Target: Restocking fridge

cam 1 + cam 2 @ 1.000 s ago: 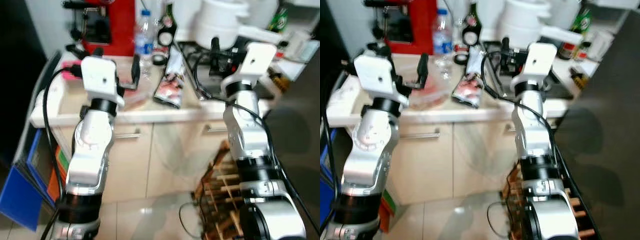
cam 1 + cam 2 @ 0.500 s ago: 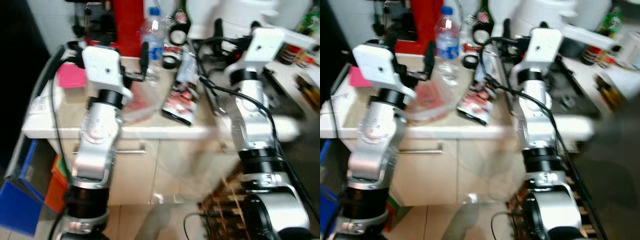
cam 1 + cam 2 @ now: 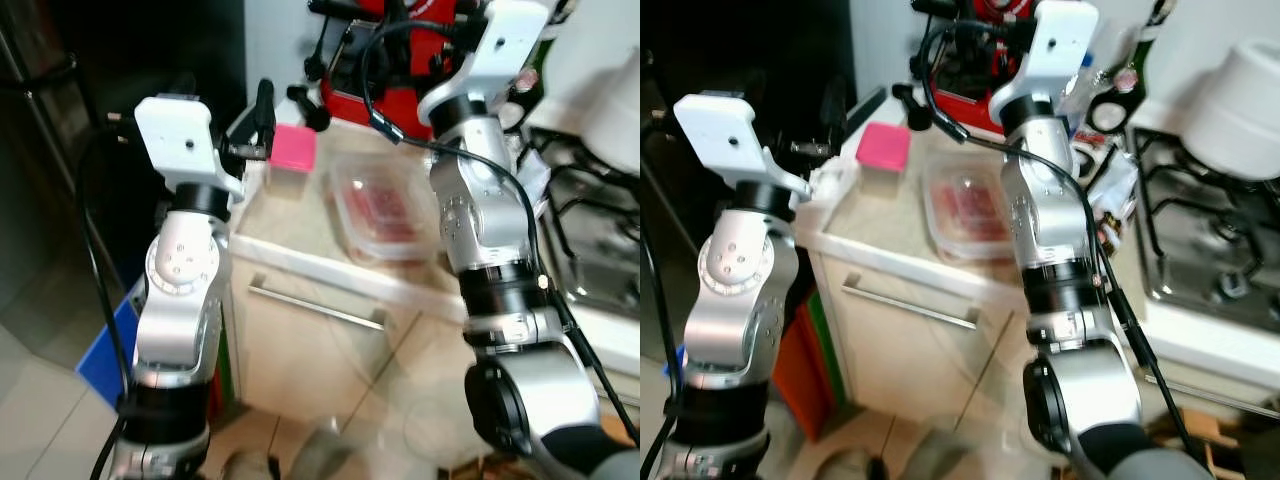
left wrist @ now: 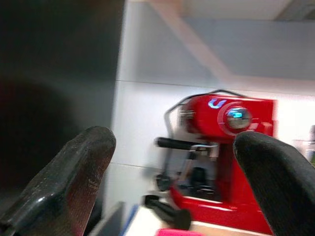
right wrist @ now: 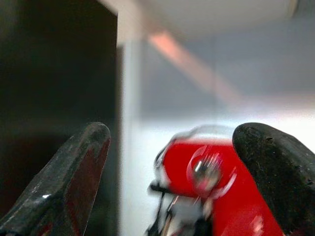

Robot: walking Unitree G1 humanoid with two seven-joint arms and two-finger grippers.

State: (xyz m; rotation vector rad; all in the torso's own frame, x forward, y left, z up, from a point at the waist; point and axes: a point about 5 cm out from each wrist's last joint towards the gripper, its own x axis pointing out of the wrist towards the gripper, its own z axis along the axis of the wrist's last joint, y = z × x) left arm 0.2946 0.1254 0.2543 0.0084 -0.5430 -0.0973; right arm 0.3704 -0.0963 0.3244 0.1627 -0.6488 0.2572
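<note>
Two silver arms are raised in front of a pale kitchen counter. The left gripper hangs above the counter's left end with its two black fingers spread wide and nothing between them. The right gripper is held high near a red espresso machine at the back of the counter, and its fingers are likewise parted and empty.

On the counter lies a clear plastic container of red meat, lid on, between the two arms and touching neither gripper. Just beside it, toward the left, stands a small box with a pink lid. A dark, tall fridge stands to the left of the counter. To the right is a gas hob, with a white pot behind it and a dark glass bottle near the right arm.
</note>
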